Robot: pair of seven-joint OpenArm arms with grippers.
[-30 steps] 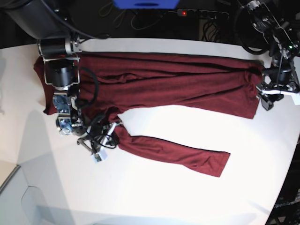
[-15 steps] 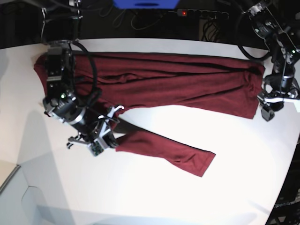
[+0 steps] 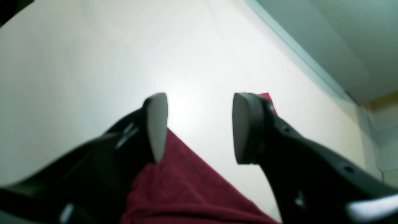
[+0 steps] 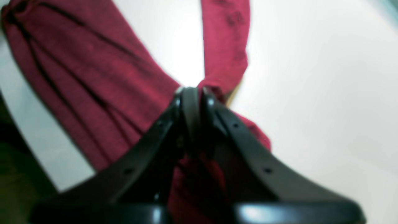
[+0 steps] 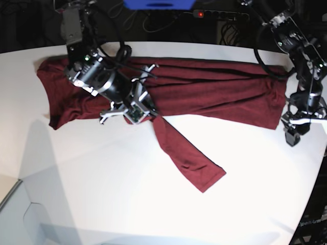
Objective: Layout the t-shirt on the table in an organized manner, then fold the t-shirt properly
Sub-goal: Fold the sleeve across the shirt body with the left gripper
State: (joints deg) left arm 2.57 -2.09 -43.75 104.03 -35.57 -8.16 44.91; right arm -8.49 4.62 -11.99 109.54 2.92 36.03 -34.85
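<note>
laying out is the step in hand: the white surface (image 5: 102, 199) carries the maroon t-shirt (image 5: 214, 92) stretched along its far side, body bunched in long creases, one sleeve (image 5: 186, 155) trailing toward you. your right gripper (image 5: 138, 109) is clamped on the cloth where that sleeve meets the body. your left gripper (image 5: 294, 130) hangs over the hem corner, jaws apart, holding nothing. next, i judge, draw the sleeve out straight and let go.
</note>
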